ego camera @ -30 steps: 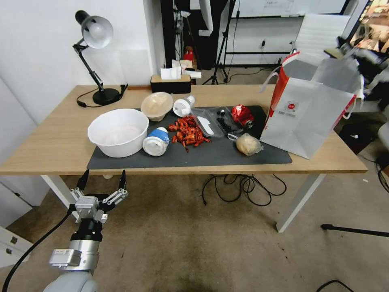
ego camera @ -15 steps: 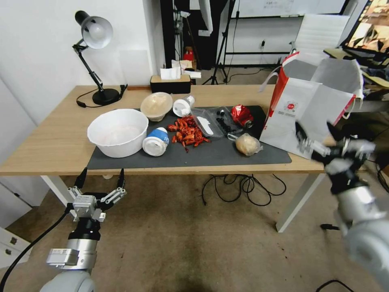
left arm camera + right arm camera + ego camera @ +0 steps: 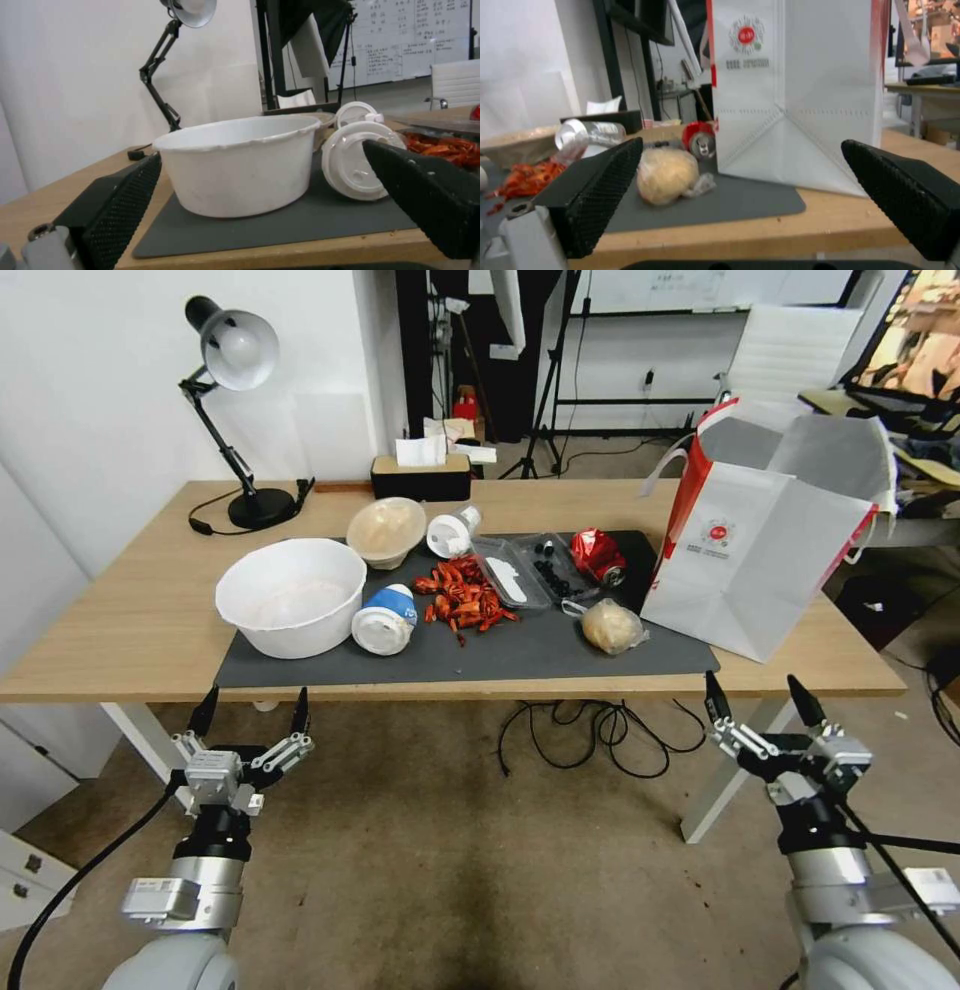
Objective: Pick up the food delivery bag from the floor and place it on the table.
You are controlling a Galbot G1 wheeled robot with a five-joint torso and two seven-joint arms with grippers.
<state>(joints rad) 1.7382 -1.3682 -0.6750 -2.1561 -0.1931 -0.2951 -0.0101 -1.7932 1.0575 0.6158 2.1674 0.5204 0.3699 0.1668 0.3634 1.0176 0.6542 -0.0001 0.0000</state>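
Since half a second ago the right gripper (image 3: 760, 702) has dropped from beside the food delivery bag (image 3: 765, 560) to just below the table (image 3: 120, 640) edge, fingers spread wide and empty. Above and beyond it the bag stands upright on the table's right end, one corner on the dark grey mat (image 3: 540, 650), the small clear bag of beige food (image 3: 612, 626) just left. Left gripper (image 3: 250, 715) hangs open below the near edge, under the white bowl (image 3: 290, 595). Risk: the tall bag looks light, so a bump from a rising arm could tip it off the close side edge.
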